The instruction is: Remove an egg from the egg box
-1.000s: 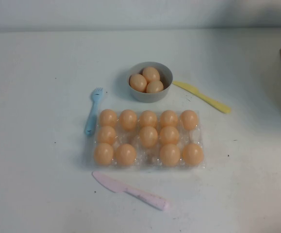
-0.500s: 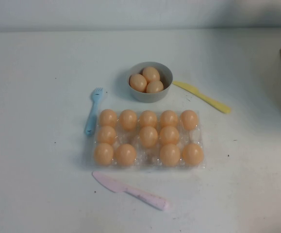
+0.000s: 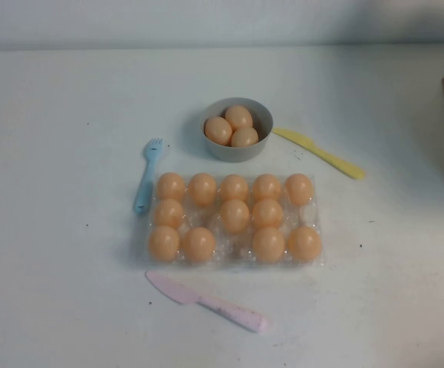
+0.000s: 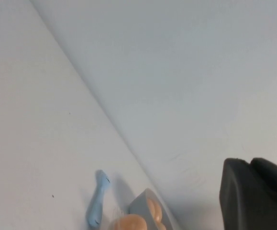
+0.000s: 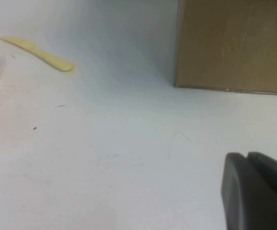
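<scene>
I see the clear, lidless egg box (image 3: 311, 215) lying flat mid-table, twelve of fifteen cups filled. A pale orange egg (image 3: 235, 215) sits upright in the middle row's centre cup. Left gripper (image 4: 255, 194) and right gripper (image 5: 255, 191) show only dark edges at their wrist views

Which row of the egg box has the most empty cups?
The middle row of the egg box: three eggs, two empty cups. Neither the left gripper nor the right gripper is near.

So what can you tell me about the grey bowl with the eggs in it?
The grey bowl is small, round and plain, standing upright on the white table just behind the egg box. Three orange-tan eggs sit inside, heaped together. The yellow knife starts right beside its right side; whether they touch is unclear. The blue fork lies apart, to its left. Neither the left gripper nor the right gripper is near it.
</scene>
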